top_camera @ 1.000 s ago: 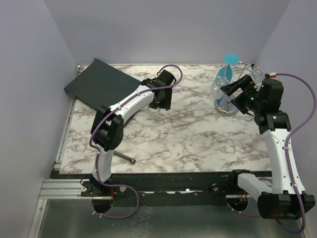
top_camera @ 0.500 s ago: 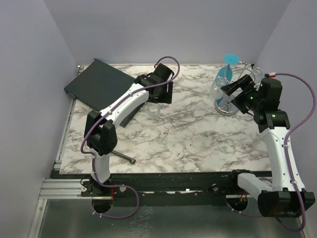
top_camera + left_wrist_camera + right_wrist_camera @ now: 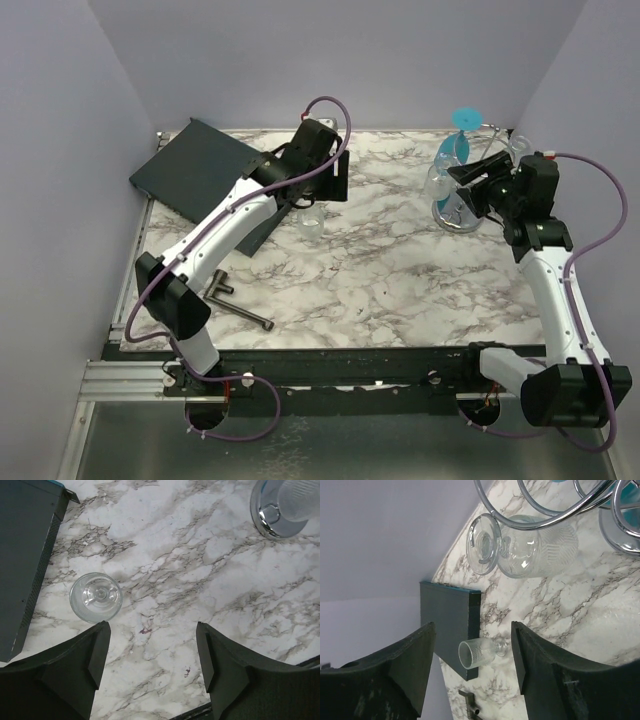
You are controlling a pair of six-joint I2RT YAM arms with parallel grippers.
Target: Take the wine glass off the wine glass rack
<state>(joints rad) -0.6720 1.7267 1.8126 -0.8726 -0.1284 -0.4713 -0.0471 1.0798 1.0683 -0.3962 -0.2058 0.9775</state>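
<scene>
The chrome wine glass rack [image 3: 457, 214] stands at the back right; its wire loops [image 3: 545, 517] fill the top of the right wrist view. A clear wine glass [image 3: 520, 550] hangs from it upside down [image 3: 438, 178], beside a teal glass [image 3: 462, 122]. My right gripper [image 3: 464, 188] is open and empty [image 3: 472, 625], just right of the rack, apart from the hanging glass. Another clear wine glass [image 3: 310, 218] stands upright on the marble table [image 3: 95, 597]. My left gripper [image 3: 324, 192] is open and empty [image 3: 152, 625], raised above the table beside that glass.
A dark flat box [image 3: 200, 170] lies at the back left, close to the standing glass [image 3: 480, 652]. A metal T-shaped tool [image 3: 240, 305] lies near the front left. The rack's mirror base [image 3: 272, 517] shows at the top right of the left wrist view.
My left arm has stretched out and lifted toward the back, away from the clear glass standing on the table. My right gripper has shifted slightly toward the back.
</scene>
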